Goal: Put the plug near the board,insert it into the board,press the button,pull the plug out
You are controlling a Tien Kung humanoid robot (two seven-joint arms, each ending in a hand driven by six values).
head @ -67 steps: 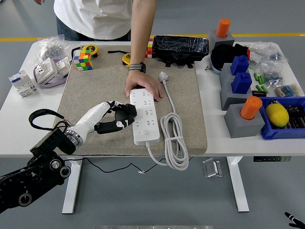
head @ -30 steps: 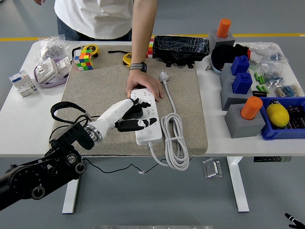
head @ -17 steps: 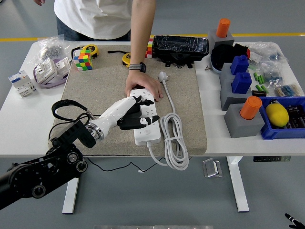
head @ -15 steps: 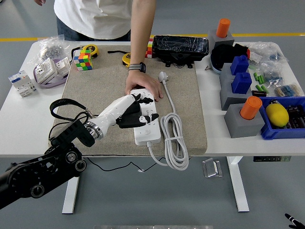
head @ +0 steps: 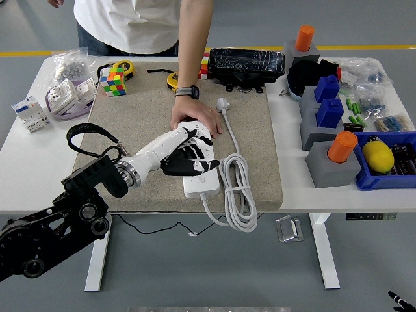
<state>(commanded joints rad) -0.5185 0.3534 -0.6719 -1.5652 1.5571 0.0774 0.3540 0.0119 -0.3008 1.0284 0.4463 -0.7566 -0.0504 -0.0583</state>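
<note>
The left hand (head: 188,158) lies over the middle of the white power board (head: 200,162), its black fingers (head: 198,167) spread flat across the board's top and closed around nothing. Its white forearm reaches in from the lower left, over the tan mat (head: 130,136) that covers the middle of the surface (head: 32,156). The right hand is out of view except for its fingertips at the lower right.

The board lies lengthwise on the mat, its far end under the person's hand (head: 195,117), which presses down on it; a dark watch (head: 186,91) sits on that wrist. The white plug (head: 223,104) lies loose on the mat just beyond the board's far right corner, apart from the sockets and inserted in none of them. Its white cable (head: 235,188) runs down the board's right side, gathers in a long coil beside it, and loops back to the board's near end at the mat's front edge.

Further out, a coloured cube (head: 112,83) stands at the mat's far left corner, with a purple-rimmed tray of sockets (head: 65,97) to its left. A black box (head: 247,65) sits on the mat's far right corner. On the right side of the surface stand grey blocks carrying blue blocks (head: 328,101) and orange cylinders (head: 342,147), and a blue bin (head: 390,179) holds a yellow lemon-shaped thing (head: 377,156).
</note>
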